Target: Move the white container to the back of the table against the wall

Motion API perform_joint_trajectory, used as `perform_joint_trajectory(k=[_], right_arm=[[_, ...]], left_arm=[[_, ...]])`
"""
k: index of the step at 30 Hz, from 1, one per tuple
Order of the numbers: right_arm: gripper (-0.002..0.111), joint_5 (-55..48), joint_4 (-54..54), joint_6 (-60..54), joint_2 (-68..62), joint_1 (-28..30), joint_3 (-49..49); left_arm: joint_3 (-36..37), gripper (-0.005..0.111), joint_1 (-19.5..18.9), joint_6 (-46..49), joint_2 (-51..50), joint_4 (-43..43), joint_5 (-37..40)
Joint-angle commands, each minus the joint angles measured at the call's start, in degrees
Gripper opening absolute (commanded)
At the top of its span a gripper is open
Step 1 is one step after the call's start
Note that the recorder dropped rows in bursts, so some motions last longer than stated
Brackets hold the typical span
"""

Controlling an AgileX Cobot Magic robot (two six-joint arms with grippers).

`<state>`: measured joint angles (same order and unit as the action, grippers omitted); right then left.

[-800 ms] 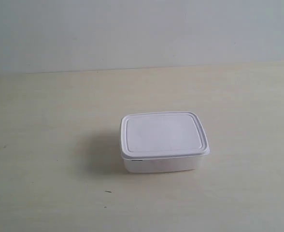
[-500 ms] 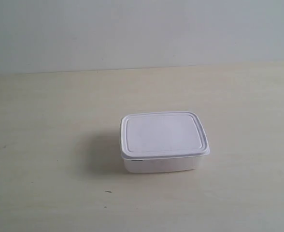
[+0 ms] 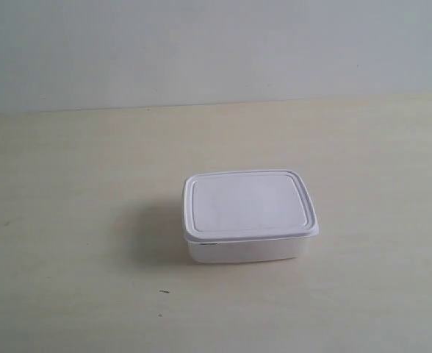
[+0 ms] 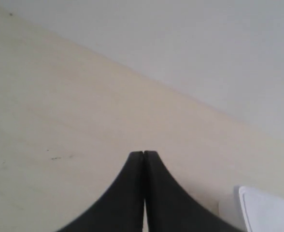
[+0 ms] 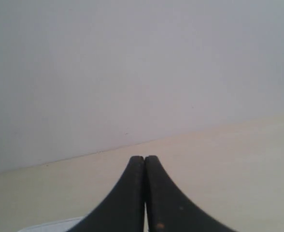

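Observation:
The white container (image 3: pixel 249 215), a small lidded rectangular box, sits on the pale cream table (image 3: pixel 69 220), well forward of the grey-white wall (image 3: pixel 216 44). No arm shows in the exterior view. In the left wrist view my left gripper (image 4: pixel 144 152) is shut, its black fingers pressed together with nothing between them; a corner of the white container (image 4: pixel 267 212) shows beside it. My right gripper (image 5: pixel 144 157) is shut too, empty, pointing toward the wall (image 5: pixel 132 63); a sliver of the white container (image 5: pixel 50 226) peeks out by its fingers.
A few tiny dark specks (image 3: pixel 163 292) mark the table in front of the container. The line where table meets wall (image 3: pixel 216 105) runs across the back.

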<state>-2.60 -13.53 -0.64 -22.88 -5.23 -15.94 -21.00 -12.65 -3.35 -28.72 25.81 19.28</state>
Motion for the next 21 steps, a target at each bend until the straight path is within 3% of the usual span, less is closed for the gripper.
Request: perform_joint_trajectory(k=[1, 5, 10, 15, 21], right_arm=[[0.0, -7.27, 0.55, -0.88, -19.46, -0.05, -16.53], [0.0, -22.56, -2.07, -0.88, -33.88, -0.05, -34.1], [0.0, -37.26, -4.22, -0.88, -42.48, -0.05, -47.32], [0.0, -55.34, -10.87, -0.34, -50.05, -0.05, -55.57], [0.0, -64.42, -13.14, -0.85, -55.35, -2.03, -53.33]], left_arm=[[-19.22, 0.0, 0.18, 3.35, -20.53, -3.3, 15.07], [-37.01, 0.0, 0.29, 14.29, -35.49, 6.38, 29.89], [-41.61, 0.0, 5.23, 15.44, -39.69, 11.18, 30.9], [-41.61, 0.0, 18.65, 12.66, -42.01, 9.41, 28.98], [-41.61, 0.0, 38.13, 1.29, -49.09, -0.29, 22.8]])
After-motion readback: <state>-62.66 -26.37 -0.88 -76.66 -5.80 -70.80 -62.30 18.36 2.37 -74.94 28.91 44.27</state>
